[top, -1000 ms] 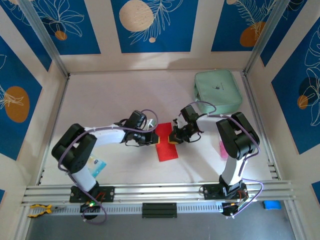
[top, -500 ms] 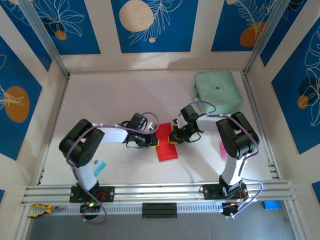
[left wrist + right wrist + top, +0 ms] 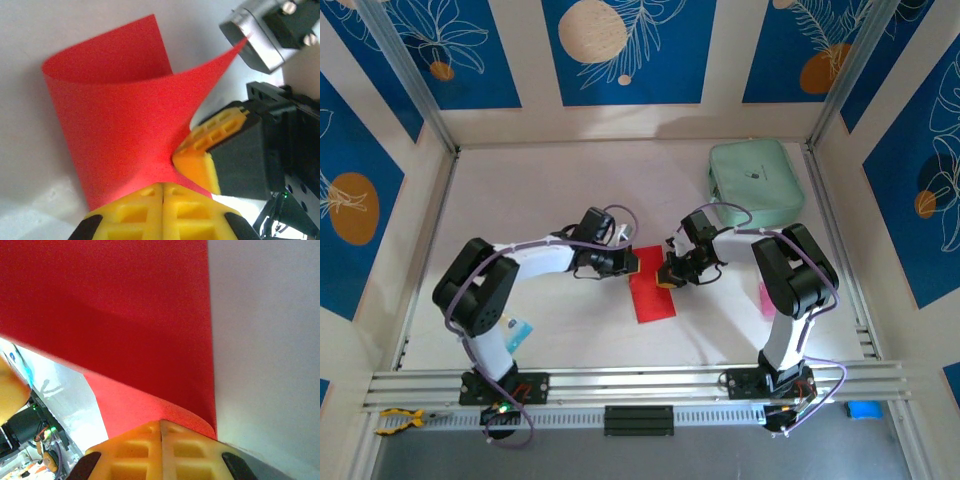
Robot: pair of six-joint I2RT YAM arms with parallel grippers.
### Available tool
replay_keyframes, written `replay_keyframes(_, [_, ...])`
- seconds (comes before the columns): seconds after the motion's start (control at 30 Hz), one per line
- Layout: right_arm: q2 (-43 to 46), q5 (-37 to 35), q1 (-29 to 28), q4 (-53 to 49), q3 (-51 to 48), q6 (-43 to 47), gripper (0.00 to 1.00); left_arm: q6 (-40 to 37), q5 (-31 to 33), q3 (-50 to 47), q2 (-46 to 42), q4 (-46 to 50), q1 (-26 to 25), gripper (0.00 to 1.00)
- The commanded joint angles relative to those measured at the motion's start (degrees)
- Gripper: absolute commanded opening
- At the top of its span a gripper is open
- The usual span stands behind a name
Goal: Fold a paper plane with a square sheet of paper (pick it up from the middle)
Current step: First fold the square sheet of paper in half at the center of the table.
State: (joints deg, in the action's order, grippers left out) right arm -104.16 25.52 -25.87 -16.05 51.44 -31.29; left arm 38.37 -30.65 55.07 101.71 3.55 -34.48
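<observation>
Paper point(image 3: 655, 298) pinched: left gripper point(image 3: 162, 192), right gripper point(image 3: 161, 428)

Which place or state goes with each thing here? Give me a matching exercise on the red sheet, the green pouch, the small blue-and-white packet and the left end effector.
Things:
1. square sheet of paper
2. mint-green pouch
3. blue-and-white packet
4. left end effector

Places or states:
A. lying flat at the far right
B. shut on an edge of the red paper
C. lying at the near left
D. in the middle, one side curled upward

Pairs: 1-D, 2-A, 3-C, 4-B.
</observation>
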Motion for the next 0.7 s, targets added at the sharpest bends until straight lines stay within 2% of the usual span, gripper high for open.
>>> replay_keyframes(0.0, [-2.1, -3.2, -0.1, -3.5, -0.5, 0.6, 0.00, -1.8, -1.7, 0.1, 3.7, 0.3, 0.7, 0.00])
replay_keyframes(0.3, [-1.9, -3.3, 0.0, -3.6, -0.9, 0.4, 0.00, -2.1, 0.3, -2.7, 6.5, -0.3, 1.6, 0.00])
replay_keyframes(0.67, [-1.9, -3.2, -0.1, -3.6, -0.8, 0.4, 0.00, -2.0, -2.0, 2.3, 4.1, 0.8, 1.8, 0.00])
